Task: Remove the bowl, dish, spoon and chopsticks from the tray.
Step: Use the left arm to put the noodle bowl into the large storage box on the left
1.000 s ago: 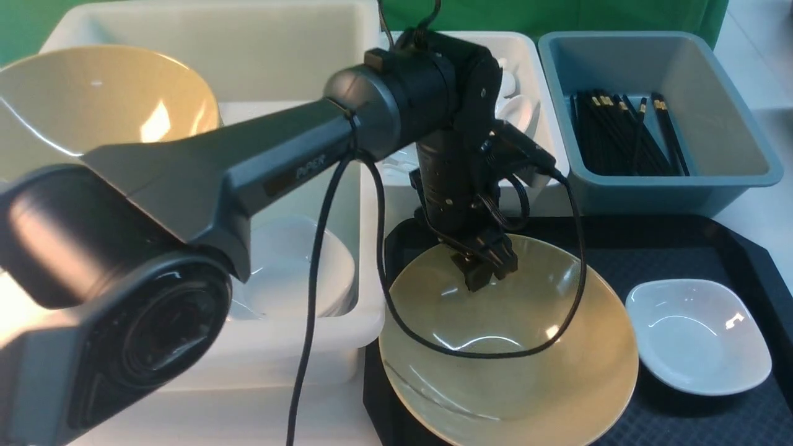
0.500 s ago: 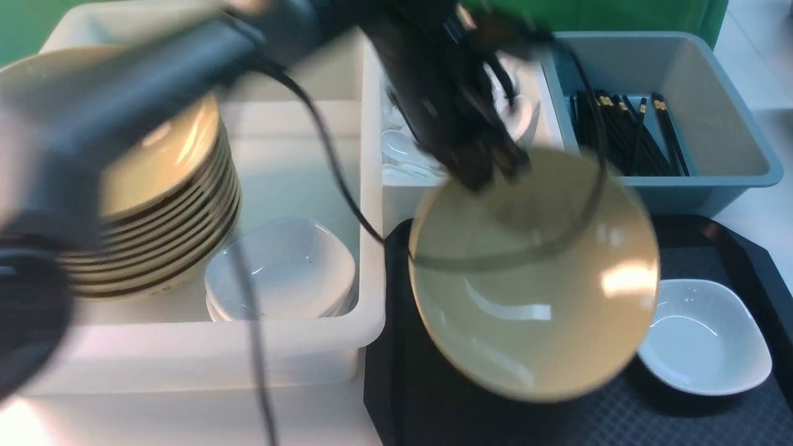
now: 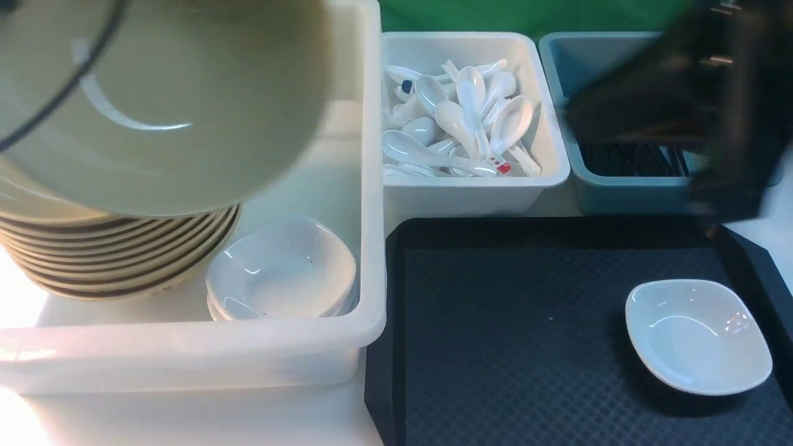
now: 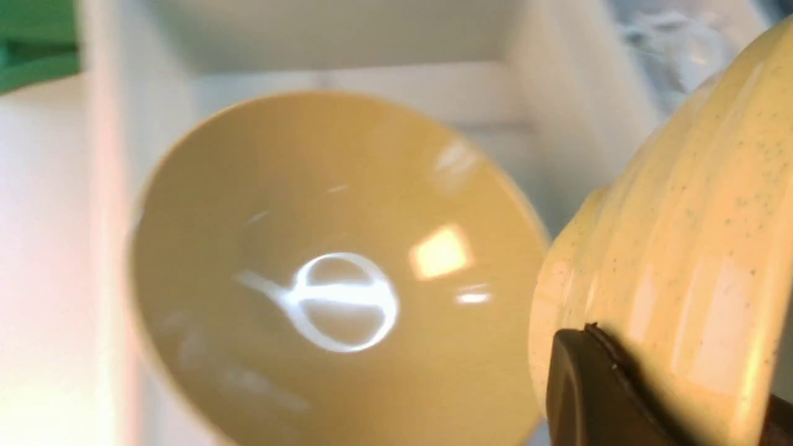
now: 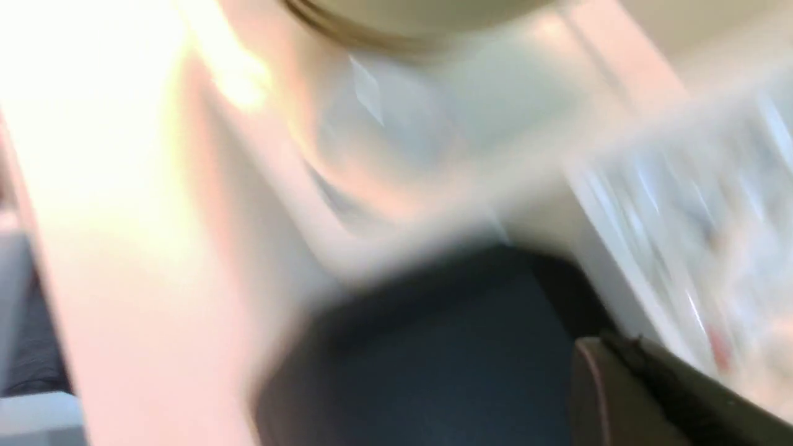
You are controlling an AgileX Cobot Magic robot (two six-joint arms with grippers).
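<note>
Grips bowl by rim in left tool, above stack in left tub. Hangs right tool shut, far right, nearer dish on tray.

The left hand grips the bowl above a second tan bowl in a white tub.

Tan-yellow bowl, white dish, black tray (diamond-patterned floor), grey-blue tub.
</note>
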